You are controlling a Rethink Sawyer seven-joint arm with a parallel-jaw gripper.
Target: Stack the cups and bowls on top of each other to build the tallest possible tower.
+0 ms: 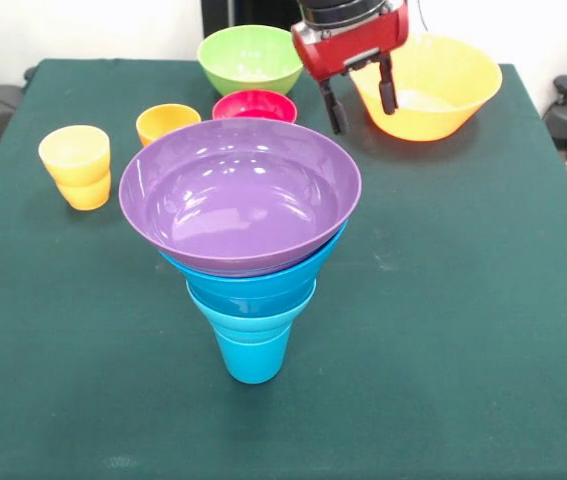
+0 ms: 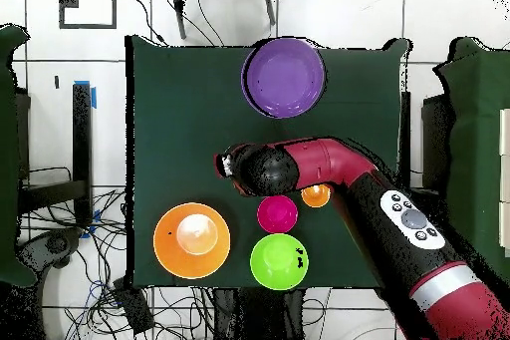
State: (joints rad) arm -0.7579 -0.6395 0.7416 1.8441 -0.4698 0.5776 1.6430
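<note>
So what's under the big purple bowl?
The purple bowl sits on nested blue bowls, with a blue cup at the bottom. How many blue bowls is unclear, because they hide each other. From overhead, the purple bowl covers them all.

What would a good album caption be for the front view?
Open claw hangs by the yellow-orange bowl, behind a funnel-shaped tower topped by a purple bowl.

The purple bowl (image 1: 240, 195) looks like smooth plastic with a glossy finish, bright highlights ringing its inside. The blue bowls (image 1: 258, 285) and blue cup (image 1: 253, 355) beneath it show the same shiny plastic. The green bowl (image 1: 250, 58), red bowl (image 1: 254, 105) and yellow-orange bowl (image 1: 433, 88) also gleam. The tabletop (image 1: 463, 300) wears matt dark green cloth. The gripper (image 1: 359, 103) has a glossy red housing and dull black fingers (image 1: 387, 92).
</note>
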